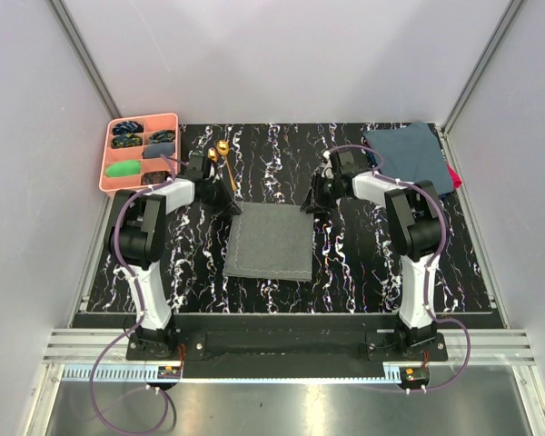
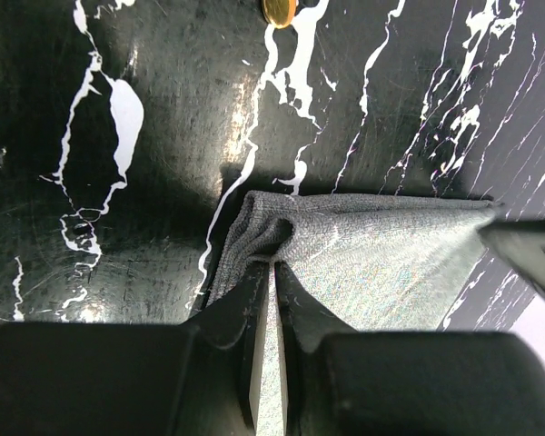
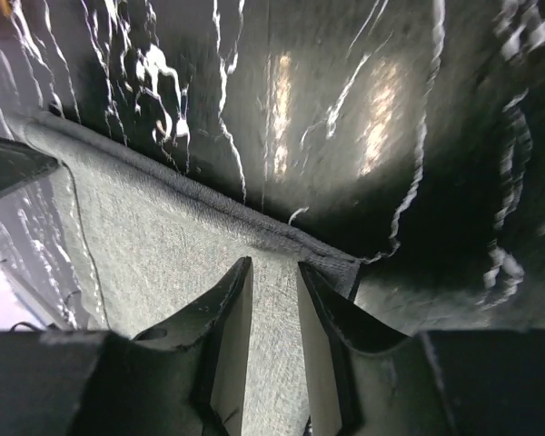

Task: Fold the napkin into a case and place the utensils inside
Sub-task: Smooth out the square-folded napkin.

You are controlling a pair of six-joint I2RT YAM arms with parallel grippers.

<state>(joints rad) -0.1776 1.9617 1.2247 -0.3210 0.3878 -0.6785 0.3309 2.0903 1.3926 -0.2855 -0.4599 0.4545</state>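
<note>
Pinching left gripper (image 2: 274, 265): closed down to a sliver on the far-left corner of the napkin (image 1: 270, 242); cloth bunched up at the fingertips.
Right gripper (image 3: 274, 268): sat at the far-right corner, jaws narrowly parted with grey cloth showing between; could not tell whether clamped on it or only resting over it.
Napkin: lay as a flat grey rectangle in the middle of the table (image 1: 372, 263), between the two arms.
Utensils (image 1: 220, 150): lay side by side on bare table, just beyond the left gripper, apart from the napkin.
Pink tray (image 1: 104, 162): stood at the far-left corner, small items in its compartments.
Dark blue cloth (image 1: 409, 153): lay at the far-right corner.
</note>
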